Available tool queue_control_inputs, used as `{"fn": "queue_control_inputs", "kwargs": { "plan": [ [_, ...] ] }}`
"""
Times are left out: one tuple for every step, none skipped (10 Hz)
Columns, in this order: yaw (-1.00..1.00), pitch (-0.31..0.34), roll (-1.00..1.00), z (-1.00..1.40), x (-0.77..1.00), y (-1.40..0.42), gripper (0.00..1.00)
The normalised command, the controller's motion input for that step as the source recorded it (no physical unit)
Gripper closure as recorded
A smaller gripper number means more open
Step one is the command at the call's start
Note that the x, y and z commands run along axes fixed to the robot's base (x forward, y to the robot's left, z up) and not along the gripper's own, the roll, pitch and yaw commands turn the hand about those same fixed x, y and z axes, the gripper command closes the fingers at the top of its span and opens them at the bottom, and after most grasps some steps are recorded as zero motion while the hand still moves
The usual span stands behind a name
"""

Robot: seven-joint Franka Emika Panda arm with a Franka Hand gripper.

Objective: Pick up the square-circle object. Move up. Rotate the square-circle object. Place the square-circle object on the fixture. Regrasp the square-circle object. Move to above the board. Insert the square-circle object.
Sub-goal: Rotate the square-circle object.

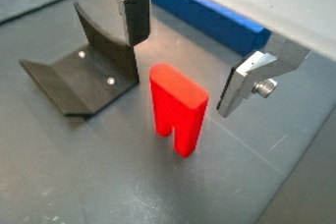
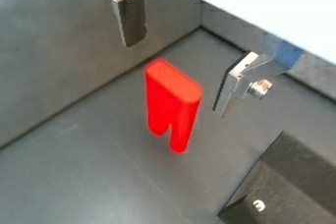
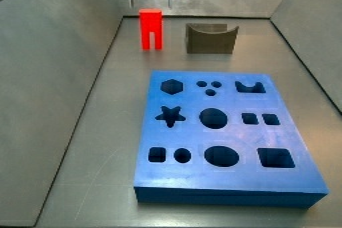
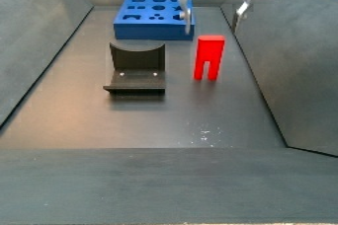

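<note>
The square-circle object point(image 1: 178, 110) is a bright red oblong block that stands upright on the grey floor with its two prongs down; both side views show it point(image 3: 151, 28) point(image 4: 209, 57). My gripper point(image 1: 184, 66) hangs open just above its top, one silver finger point(image 2: 132, 22) on each side, touching nothing. The dark olive-brown fixture point(image 1: 79, 66) stands on the floor close beside the red block, apart from it point(image 3: 209, 38). The blue board point(image 3: 225, 132) with its many cut-outs lies flat further along the floor.
Grey walls enclose the floor on both sides point(image 3: 80, 62). The board's edge point(image 1: 210, 17) shows behind my fingers in a wrist view. A strip of bare floor point(image 4: 158, 120) lies in front of the fixture point(image 4: 134, 66).
</note>
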Motion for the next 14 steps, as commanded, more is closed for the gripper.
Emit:
{"fn": "queue_control_inputs", "kwargs": {
  "plan": [
    [-0.02,0.050,-0.06,0.23,-0.01,0.00,0.00],
    [1.00,0.004,-0.01,0.00,0.00,0.00,0.00],
    [1.00,0.004,-0.01,-0.10,0.02,0.00,0.00],
    [1.00,0.003,0.00,-0.08,0.03,0.00,0.00],
    [1.00,0.002,0.00,-0.06,0.03,0.00,0.00],
    [1.00,0.002,0.00,-0.05,0.04,0.00,0.00],
    [1.00,0.002,0.00,-0.04,0.04,0.00,0.00],
    [1.00,0.002,-0.01,-0.04,0.04,0.00,0.00],
    [1.00,0.002,-0.01,-0.03,0.04,0.00,0.00],
    [1.00,0.002,-0.01,-0.03,0.04,0.00,0.00],
    [1.00,0.001,-0.01,-0.03,0.04,0.00,0.00],
    [1.00,0.001,-0.01,-0.03,0.04,0.00,0.00],
    [1.00,0.001,-0.01,-0.03,0.04,0.00,0.00],
    [1.00,0.001,-0.01,-0.03,0.04,0.00,0.00]
  ]
}}
